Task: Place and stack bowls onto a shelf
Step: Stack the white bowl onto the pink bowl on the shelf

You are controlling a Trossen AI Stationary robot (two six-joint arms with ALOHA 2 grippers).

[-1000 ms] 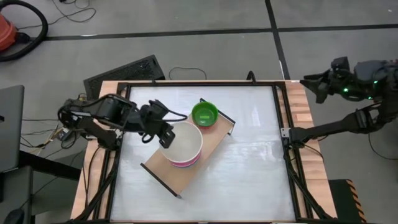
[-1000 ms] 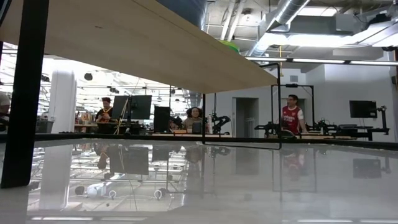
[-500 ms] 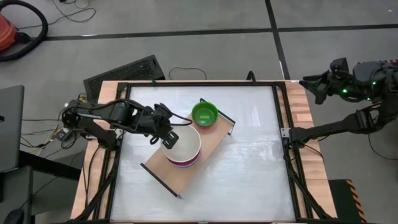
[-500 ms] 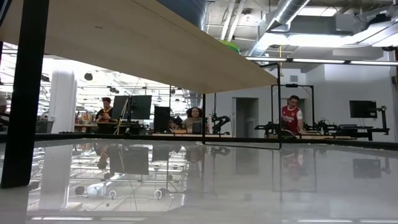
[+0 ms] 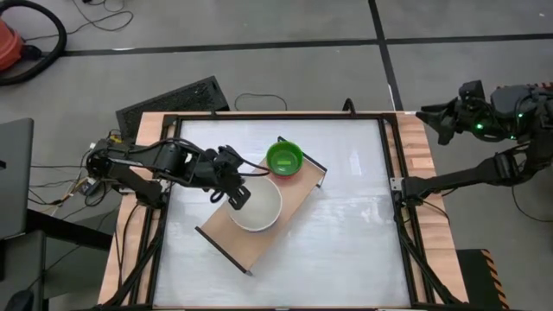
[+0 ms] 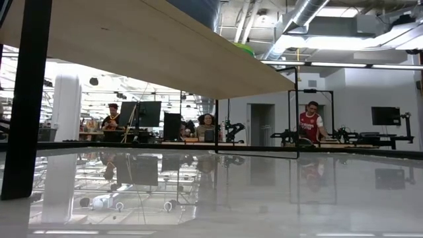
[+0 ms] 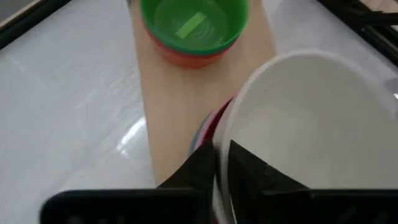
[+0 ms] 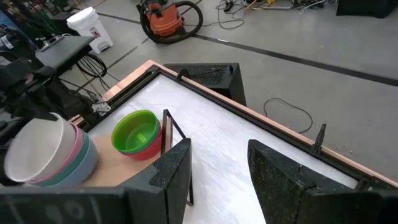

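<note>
The cream white bowl [image 5: 256, 207] sits on top of a stack of larger bowls [image 8: 69, 163] on the shelf [image 5: 298, 195], its pink and teal mates showing beneath its rim in the right wrist view. The left claw [image 5: 235, 195] is pinched nearly shut on the near rim of this bowl, one finger inside and one outside, as the left wrist view shows. Just beyond the claw, farther along the same board, the lime green bowl [image 5: 284, 158] rests nested in a red bowl [image 7: 189, 57], apart from the big stack. The shelf lies slantwise on the white tabletop [image 5: 346, 225], its black end frames raised at either end. The step in hand looks like the final seating of the cream bowl onto its stack. The next move calls for the fingers to part just enough to free the rim, then a straight lift up and back, so that the claw does not drag the bowl sideways or tip the stack. The right claw [image 8: 217, 171] waits well off past the tabletop's far corner, its fingers standing apart and holding nothing.
</note>
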